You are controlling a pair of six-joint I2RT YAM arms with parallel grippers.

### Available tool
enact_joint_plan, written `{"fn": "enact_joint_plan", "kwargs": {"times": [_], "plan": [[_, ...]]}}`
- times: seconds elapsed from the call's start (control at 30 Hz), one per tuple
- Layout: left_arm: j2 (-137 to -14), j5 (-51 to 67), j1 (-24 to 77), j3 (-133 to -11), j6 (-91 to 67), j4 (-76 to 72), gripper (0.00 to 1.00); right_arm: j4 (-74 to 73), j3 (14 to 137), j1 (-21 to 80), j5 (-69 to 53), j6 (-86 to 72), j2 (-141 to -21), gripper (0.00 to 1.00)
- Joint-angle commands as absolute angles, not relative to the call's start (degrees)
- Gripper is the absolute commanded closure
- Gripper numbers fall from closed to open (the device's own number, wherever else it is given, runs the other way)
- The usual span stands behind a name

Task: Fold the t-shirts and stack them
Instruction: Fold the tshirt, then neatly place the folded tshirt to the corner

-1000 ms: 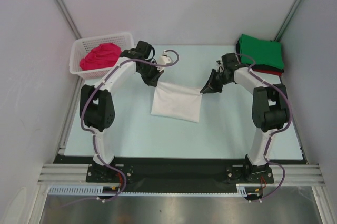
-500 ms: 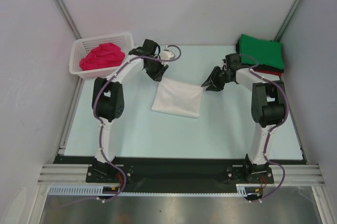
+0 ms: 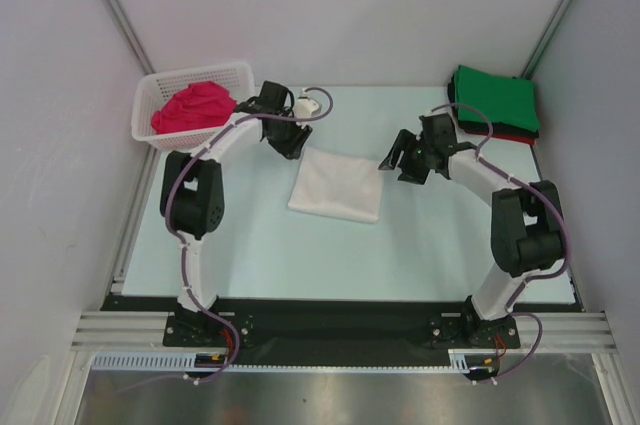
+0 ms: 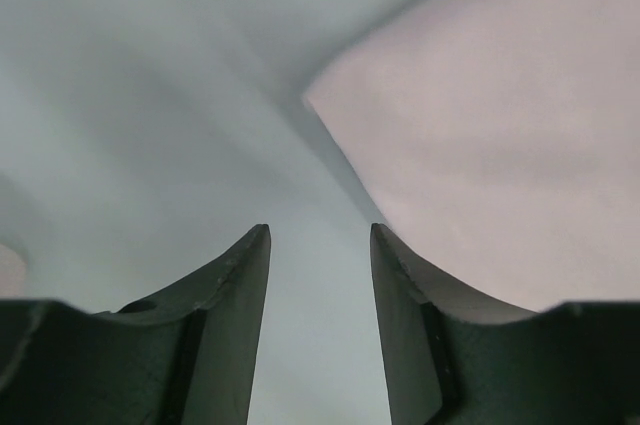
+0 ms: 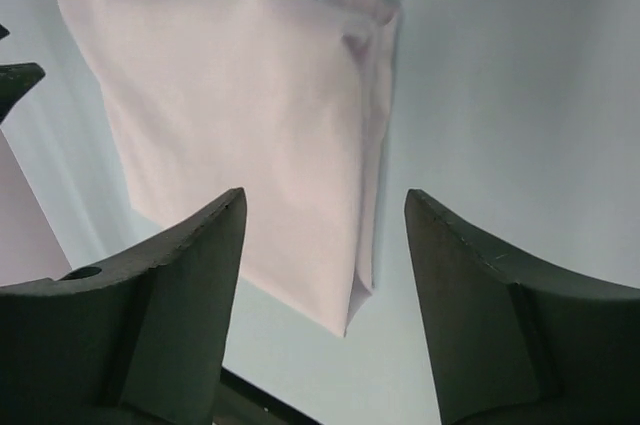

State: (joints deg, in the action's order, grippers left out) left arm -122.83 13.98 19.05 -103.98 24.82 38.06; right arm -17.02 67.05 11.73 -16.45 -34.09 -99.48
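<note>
A folded white t-shirt [image 3: 335, 185] lies flat in the middle of the table. My left gripper [image 3: 290, 145] hovers just off its far left corner, open and holding nothing; in the left wrist view [image 4: 320, 235] only bare table shows between the fingers, with the white t-shirt [image 4: 490, 135] to the right. My right gripper [image 3: 398, 160] stands open beside the shirt's far right corner, apart from it. The right wrist view shows that gripper [image 5: 325, 205] by the shirt's edge, nothing in its jaws. A folded green t-shirt [image 3: 497, 98] tops a stack at the far right, a red one [image 3: 515, 136] beneath it.
A white lattice basket [image 3: 150, 95] at the far left holds a crumpled magenta-red t-shirt [image 3: 192, 107]. Grey walls close in the table on three sides. The black rail [image 3: 330, 320] with both arm bases runs along the near edge.
Both grippers have gone from shut to open and let go of the white t-shirt's far corners. The shirt has settled flat, and both grippers have drawn slightly away from it.
</note>
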Motion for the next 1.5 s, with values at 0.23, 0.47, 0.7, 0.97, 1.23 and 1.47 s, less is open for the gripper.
{"fn": "enact_joint_plan", "kwargs": {"times": [0.23, 0.47, 0.7, 0.97, 1.23, 1.47], "plan": [[-105.04, 19.86, 18.55, -82.54, 23.29, 34.45, 0.49, -7.04, 59.94, 13.71, -22.67, -38.93, -104.41, 0.3], [-99.94, 21.18, 16.09, -79.54, 22.59, 34.36, 0.48, 5.43, 58.89, 13.62, -28.47, -45.78, -112.4, 0.49], [-95.89, 21.45, 13.63, -77.08, 23.29, 34.54, 0.48, 10.2, 58.7, 11.43, -30.23, -45.37, -113.29, 0.89], [-93.69, 21.88, 9.58, -76.73, 23.82, 36.73, 0.48, -11.29, 76.52, 7.04, -29.18, -26.04, -115.04, 1.0], [-92.37, 19.86, 8.96, -76.9, 25.84, 40.51, 0.48, -43.2, 114.72, 3.87, -13.72, -2.31, -126.55, 1.0], [-93.25, 17.58, 8.96, -79.1, 26.37, 41.83, 0.48, -56.33, 143.48, 2.81, 2.16, 5.78, -136.49, 1.0]]}}
